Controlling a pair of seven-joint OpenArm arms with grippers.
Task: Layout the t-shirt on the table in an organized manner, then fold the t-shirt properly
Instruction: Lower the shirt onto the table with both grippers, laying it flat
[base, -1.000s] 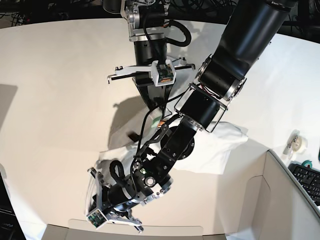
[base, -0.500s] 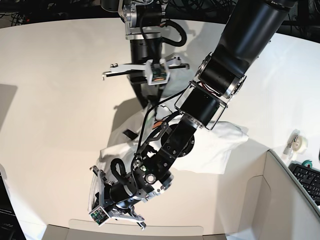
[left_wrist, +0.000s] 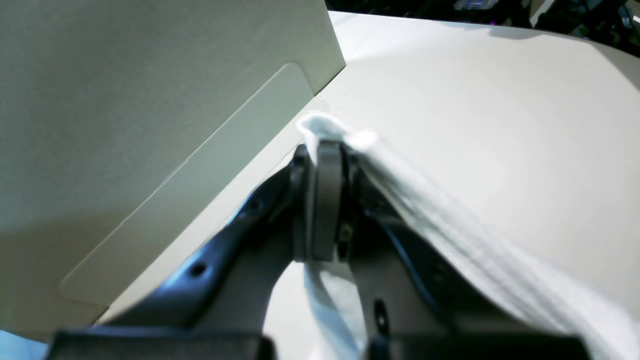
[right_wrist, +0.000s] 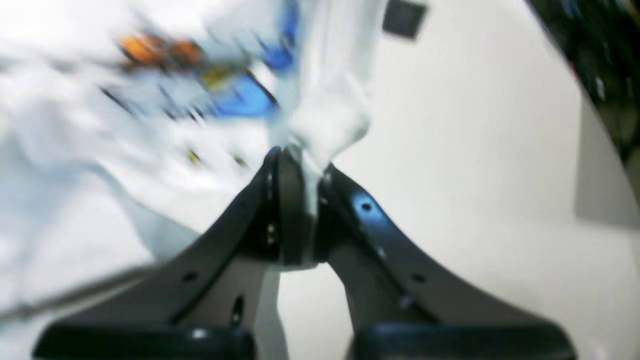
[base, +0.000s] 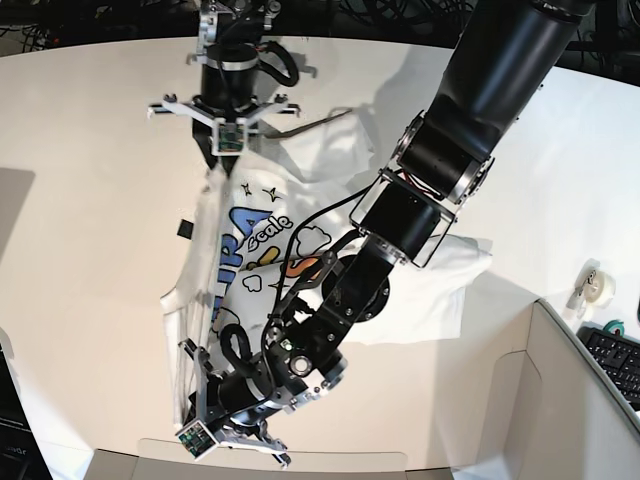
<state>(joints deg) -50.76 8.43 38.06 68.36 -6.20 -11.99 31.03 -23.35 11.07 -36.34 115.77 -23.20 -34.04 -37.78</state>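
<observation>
- The left arm's dark bulk crosses the base view and hides much of the t-shirt (base: 235, 240); only part of the blue, yellow and orange print shows.
- The right wrist view is smeared with blur, so the print reads only as colour patches.
- The left claw (left_wrist: 325, 150) is clamped tight on a white bunch of the t-shirt's edge, close to the grey-beige panel (left_wrist: 150, 100) at the counter's near side.
- The right claw (right_wrist: 297, 160) is pinched closed on another fold of the shirt, at the far side.
- The cloth stretches between both claws over the off-white counter (base: 90, 180).
- A keyboard (base: 615, 362), cut off, and a tape roll (base: 598, 286) sit at the right.
</observation>
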